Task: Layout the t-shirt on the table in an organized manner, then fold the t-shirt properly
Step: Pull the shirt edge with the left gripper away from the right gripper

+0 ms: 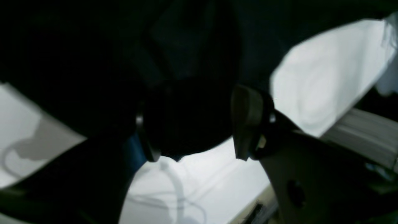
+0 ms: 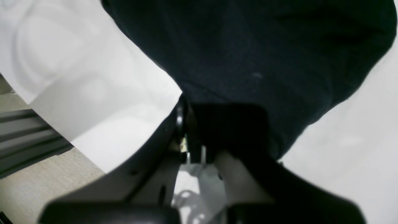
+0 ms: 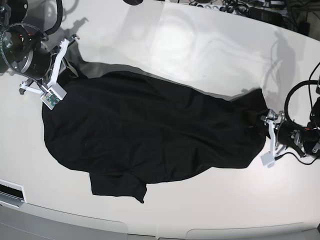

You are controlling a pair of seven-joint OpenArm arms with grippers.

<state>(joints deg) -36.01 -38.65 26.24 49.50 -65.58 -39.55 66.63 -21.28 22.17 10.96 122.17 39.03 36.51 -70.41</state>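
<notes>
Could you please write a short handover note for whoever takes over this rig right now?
Left gripper: jaws half open, a bunched edge of the plain black fabric t-shirt between them.
Right gripper: shut on the shirt's opposite edge.
The shirt lies spread but rumpled across the glossy white table, one sleeve sticking out near the front edge.
Done: rough spreading.
Left: smooth it flat, then fold.

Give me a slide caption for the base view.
Plain black fabric t-shirt spread across glossy white table, both hands at its ends.
</notes>
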